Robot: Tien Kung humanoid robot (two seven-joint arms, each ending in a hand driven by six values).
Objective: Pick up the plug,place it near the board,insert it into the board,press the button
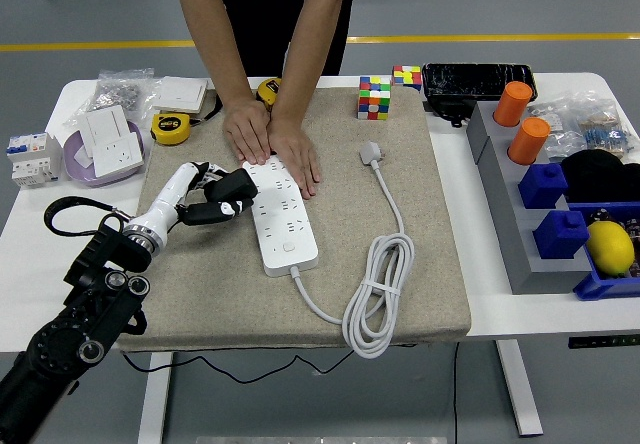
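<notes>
Left robot hand [222,196] sits over the tan mat [430,264], fingers curled together and gripping nothing, its dark fingertips just beside the left edge of the white power strip [279,216]. Whether they touch the strip cannot be determined. The right robot hand is out of view. At 12 o'clock from the strip, a person's two hands [270,142] press flat on its far end. The plug [371,152] lies loose on the mat at 2 o'clock from the strip, not inserted. Its white cable [375,299] runs down to a bundled coil at 5 o'clock. The mat rests on the white bench [500,309].
</notes>
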